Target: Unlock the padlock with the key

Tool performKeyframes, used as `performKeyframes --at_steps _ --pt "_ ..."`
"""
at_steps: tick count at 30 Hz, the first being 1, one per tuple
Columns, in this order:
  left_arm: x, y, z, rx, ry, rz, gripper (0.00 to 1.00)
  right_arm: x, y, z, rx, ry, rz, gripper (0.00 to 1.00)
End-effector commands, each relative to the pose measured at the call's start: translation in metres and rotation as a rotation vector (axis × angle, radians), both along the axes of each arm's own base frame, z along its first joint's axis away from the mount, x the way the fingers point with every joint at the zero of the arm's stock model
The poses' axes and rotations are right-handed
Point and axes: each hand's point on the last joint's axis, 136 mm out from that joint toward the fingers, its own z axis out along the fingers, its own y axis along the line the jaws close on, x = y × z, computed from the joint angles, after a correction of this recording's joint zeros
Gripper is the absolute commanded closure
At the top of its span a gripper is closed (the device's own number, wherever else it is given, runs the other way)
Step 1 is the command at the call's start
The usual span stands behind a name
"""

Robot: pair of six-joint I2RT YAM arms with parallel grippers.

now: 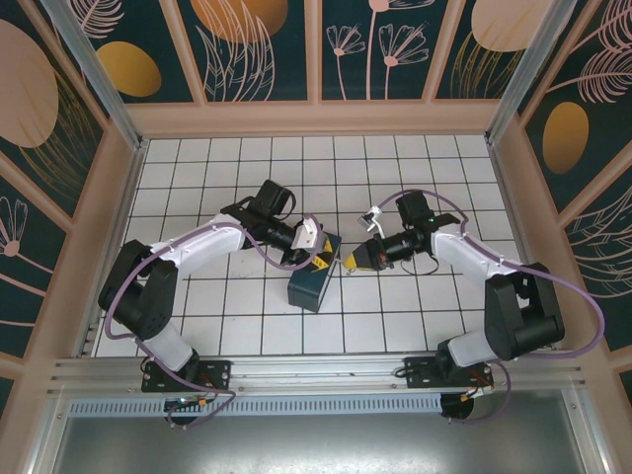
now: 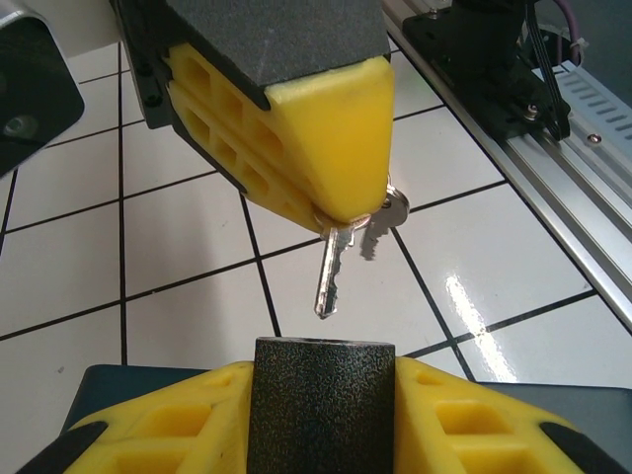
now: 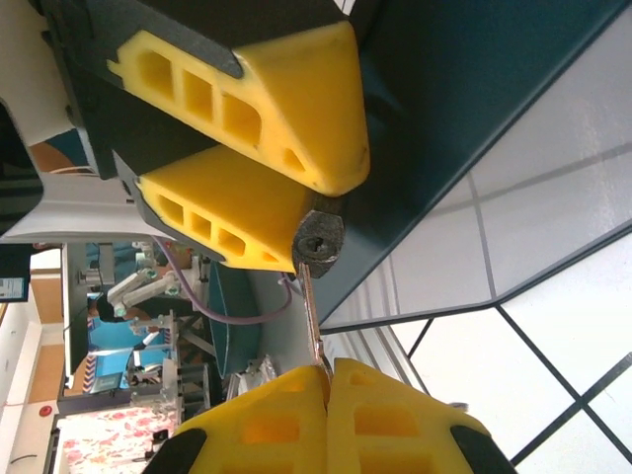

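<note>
My left gripper [image 2: 321,400] is shut on the padlock [image 2: 321,410], a dark speckled body clamped between its yellow fingers [image 2: 168,434]; the shackle is hidden. In the right wrist view the padlock [image 3: 319,242] faces me with its keyhole showing. My right gripper [image 3: 328,380] is shut on the key [image 3: 314,316], whose tip does not yet reach the padlock. From the left wrist, the key [image 2: 331,272] hangs blade-down just above the padlock, with a second key [image 2: 392,210] on the same ring. From above, the left gripper [image 1: 318,245] and right gripper [image 1: 354,259] meet mid-table.
A dark blue box [image 1: 316,284] lies on the white tiled floor under the left gripper. The right arm's base and the metal rail [image 2: 553,168] run along the near edge. Patterned walls enclose the table on three sides.
</note>
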Motion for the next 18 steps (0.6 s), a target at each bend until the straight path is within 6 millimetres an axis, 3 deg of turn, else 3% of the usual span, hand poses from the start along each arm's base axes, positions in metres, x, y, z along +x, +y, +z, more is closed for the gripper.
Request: performKeyframes --at_steps 1,18 --pt "0.0032 -0.0033 0.0075 -0.027 -0.027 -0.026 0.66 -0.0026 0.0032 0.0013 -0.015 -0.011 0.029 1.0" --pt "0.0026 -0.003 0.0032 -0.014 -0.024 -0.032 0.66 0.0056 0.0036 0.0004 -0.036 -0.034 0.015 1.0"
